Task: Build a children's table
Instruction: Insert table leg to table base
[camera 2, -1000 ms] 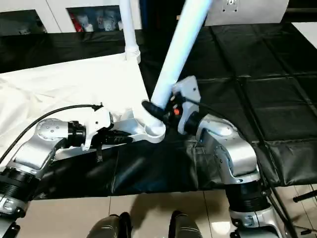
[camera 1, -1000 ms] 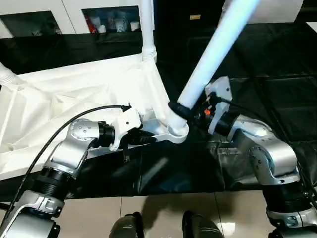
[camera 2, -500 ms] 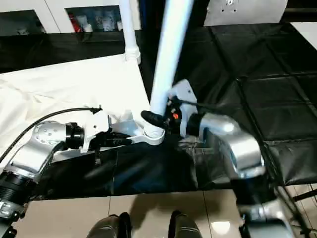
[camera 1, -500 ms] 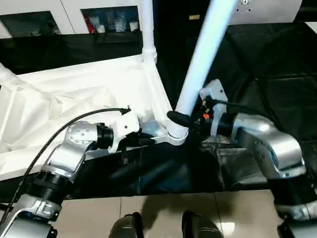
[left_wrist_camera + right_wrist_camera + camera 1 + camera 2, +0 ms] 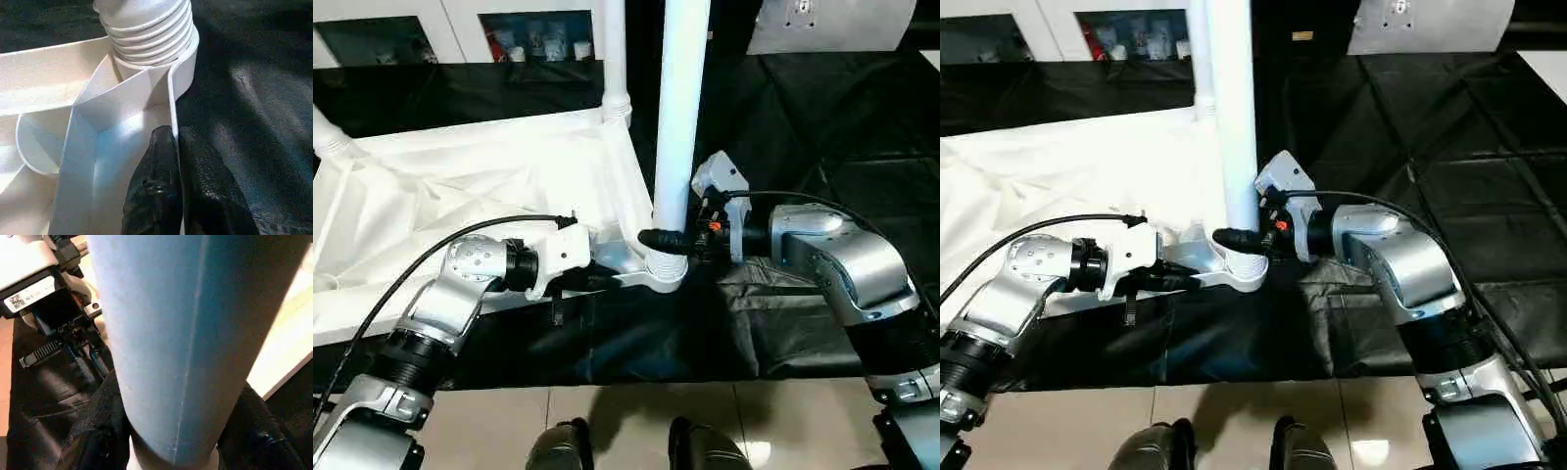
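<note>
**Leg upright in the near corner socket — seat it straight**

While the table top [image 5: 460,186] lies underside-up on the black-covered bench [image 5: 862,127], its near corner socket [image 5: 661,277] sits at about 4 o'clock of the ribbed slab, set back from the bench's front edge. You have the leg [image 5: 680,108] standing close to vertical in that socket, its ribbed foot showing just above the rim. Your right gripper [image 5: 668,241] is clenched around the leg low down, immediately above the socket. Your left gripper [image 5: 175,147] is pinched tight on the thin rim wall of the top, just beside the same corner.

To finish this step well, I'd judge you should keep the leg plumb and press along its own axis; any lean would likely bind the ribs against the socket wall. Let the left hold act as your brace so the top does not slide or tip off the front edge.

Another fitted leg [image 5: 613,49] rises at 12 o'clock from the working corner, near the one you hold, so there is little room to sweep toward it. A further leg [image 5: 328,137] stands at the top's 9 o'clock side. Open bench lies toward 3 o'clock. At 6 o'clock the bench ends and the tiled floor [image 5: 626,421] begins, so avoid pulling the corner toward yourself.
</note>
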Controlling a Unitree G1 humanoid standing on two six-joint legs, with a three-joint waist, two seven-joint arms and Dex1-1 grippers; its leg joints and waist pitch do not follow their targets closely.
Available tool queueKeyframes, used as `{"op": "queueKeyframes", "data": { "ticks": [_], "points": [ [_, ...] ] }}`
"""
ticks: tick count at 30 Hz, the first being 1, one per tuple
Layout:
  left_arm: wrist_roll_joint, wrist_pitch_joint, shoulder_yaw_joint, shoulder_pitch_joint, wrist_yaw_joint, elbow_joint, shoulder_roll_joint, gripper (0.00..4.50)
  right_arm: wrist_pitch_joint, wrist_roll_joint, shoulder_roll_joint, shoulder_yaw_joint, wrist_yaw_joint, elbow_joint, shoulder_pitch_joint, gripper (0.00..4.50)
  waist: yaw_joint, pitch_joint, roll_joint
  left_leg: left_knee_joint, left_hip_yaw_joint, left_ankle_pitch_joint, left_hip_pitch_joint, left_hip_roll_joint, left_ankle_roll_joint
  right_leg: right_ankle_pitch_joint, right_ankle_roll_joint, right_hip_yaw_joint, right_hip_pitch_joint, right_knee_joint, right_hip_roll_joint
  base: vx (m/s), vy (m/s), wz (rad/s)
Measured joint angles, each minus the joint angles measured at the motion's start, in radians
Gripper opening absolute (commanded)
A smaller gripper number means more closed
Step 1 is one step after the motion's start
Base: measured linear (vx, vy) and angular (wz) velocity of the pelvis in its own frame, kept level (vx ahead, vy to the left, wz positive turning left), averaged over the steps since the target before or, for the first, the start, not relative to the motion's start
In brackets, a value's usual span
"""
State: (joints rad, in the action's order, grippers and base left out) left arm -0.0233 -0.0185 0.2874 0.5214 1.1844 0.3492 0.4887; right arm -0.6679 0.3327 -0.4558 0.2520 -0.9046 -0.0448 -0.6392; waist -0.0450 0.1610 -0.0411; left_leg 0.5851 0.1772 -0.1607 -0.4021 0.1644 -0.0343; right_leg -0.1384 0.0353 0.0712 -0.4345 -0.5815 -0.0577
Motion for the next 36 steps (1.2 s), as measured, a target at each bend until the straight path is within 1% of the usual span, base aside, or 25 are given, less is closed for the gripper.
{"op": "queueKeyframes", "data": {
  "ticks": [5,7,9,13,17,20,22,26,32,34,36],
  "points": [
    [0.0,-0.002,0.002,0.003,-0.002,0.007,-0.001,0.0,0.003,-0.004,0.005,-0.001,-0.002,-0.011,-0.001,1.9,-0.001,-0.002,0.005,0.0,0.0,-0.001,0.001,0.0,-0.001,0.0,0.0,0.0,0.0,-0.001,0.0,0.0,0.0,0.0],
    [-0.001,-0.001,-0.006,0.004,-0.01,0.012,-0.007,0.0,0.006,0.001,0.016,-0.015,0.002,-0.028,0.003,1.9,-0.003,-0.003,0.005,0.0,0.0,-0.001,0.002,0.0,-0.001,0.0,0.0,0.0,0.001,-0.001,0.0,0.0,0.0,0.0],
    [-0.001,0.006,-0.009,0.008,-0.02,0.019,-0.02,0.0,0.016,0.017,0.032,-0.051,0.01,-0.047,0.024,1.9,-0.009,-0.003,0.005,0.001,0.0,0.0,0.002,0.0,-0.001,0.0,-0.001,0.0,0.002,-0.001,0.0,0.0,0.0,0.0],
    [-0.001,0.021,-0.009,0.017,-0.021,0.028,-0.026,0.0,0.038,0.05,0.06,-0.114,0.036,-0.054,0.074,1.9,-0.011,-0.003,0.005,0.002,0.0,0.0,0.002,0.0,-0.001,-0.001,-0.002,-0.001,0.002,-0.001,0.0,0.0,0.0,0.0],
    [-0.003,0.025,-0.009,0.02,-0.02,0.031,-0.027,0.0,0.062,0.07,0.072,-0.147,0.048,-0.046,0.117,1.9,-0.012,-0.003,0.005,0.002,0.0,0.0,0.002,0.0,-0.001,-0.001,-0.002,-0.001,0.002,-0.001,0.0,0.0,0.0,0.0],
    [-0.007,0.034,-0.009,0.021,-0.018,0.031,-0.03,0.0,0.074,0.075,0.077,-0.159,0.057,0.0,0.164,1.89,-0.015,-0.003,0.003,0.002,0.0,0.0,0.002,0.0,-0.001,-0.001,-0.002,-0.001,0.002,-0.001,0.0,0.0,0.0,0.0],
    [-0.01,0.035,-0.009,0.021,-0.014,0.031,-0.03,0.0,0.105,0.058,0.068,-0.149,0.061,0.036,0.193,1.89,-0.015,-0.003,0.002,0.001,0.0,0.0,0.002,0.0,-0.001,-0.001,-0.002,-0.001,0.002,-0.001,0.0,0.0,0.0,0.0],
    [-0.01,0.036,-0.009,0.021,-0.012,0.031,-0.031,0.0,0.152,0.017,0.045,-0.109,0.062,0.086,0.209,1.89,-0.017,-0.004,0.002,0.0,0.0,-0.001,0.002,-0.001,-0.001,-0.003,-0.004,-0.001,0.002,-0.001,0.0,0.0,0.0,0.0],
    [-0.01,0.04,-0.009,0.02,-0.012,0.031,-0.029,0.0,0.215,-0.034,0.031,-0.075,0.056,0.081,0.214,1.89,-0.014,-0.004,0.002,0.0,0.0,-0.001,0.003,-0.001,-0.001,-0.003,-0.005,-0.001,0.002,-0.001,0.0,0.0,0.0,0.0],
    [-0.01,0.04,-0.009,0.02,-0.013,0.031,-0.029,0.0,0.224,-0.05,0.022,-0.059,0.053,0.08,0.213,1.89,-0.013,-0.003,0.002,0.0,0.0,-0.001,0.003,-0.001,-0.001,-0.003,-0.006,-0.001,0.003,0.0,0.0,0.0,0.0,0.0],
    [-0.01,0.041,-0.009,0.019,-0.013,0.03,-0.029,0.0,0.227,-0.055,0.021,-0.055,0.05,0.077,0.211,1.89,-0.012,-0.003,0.002,-0.002,0.0,-0.001,0.004,-0.001,-0.001,-0.003,-0.006,-0.001,0.004,0.003,0.0,0.0,0.0,0.0]
  ]
}}
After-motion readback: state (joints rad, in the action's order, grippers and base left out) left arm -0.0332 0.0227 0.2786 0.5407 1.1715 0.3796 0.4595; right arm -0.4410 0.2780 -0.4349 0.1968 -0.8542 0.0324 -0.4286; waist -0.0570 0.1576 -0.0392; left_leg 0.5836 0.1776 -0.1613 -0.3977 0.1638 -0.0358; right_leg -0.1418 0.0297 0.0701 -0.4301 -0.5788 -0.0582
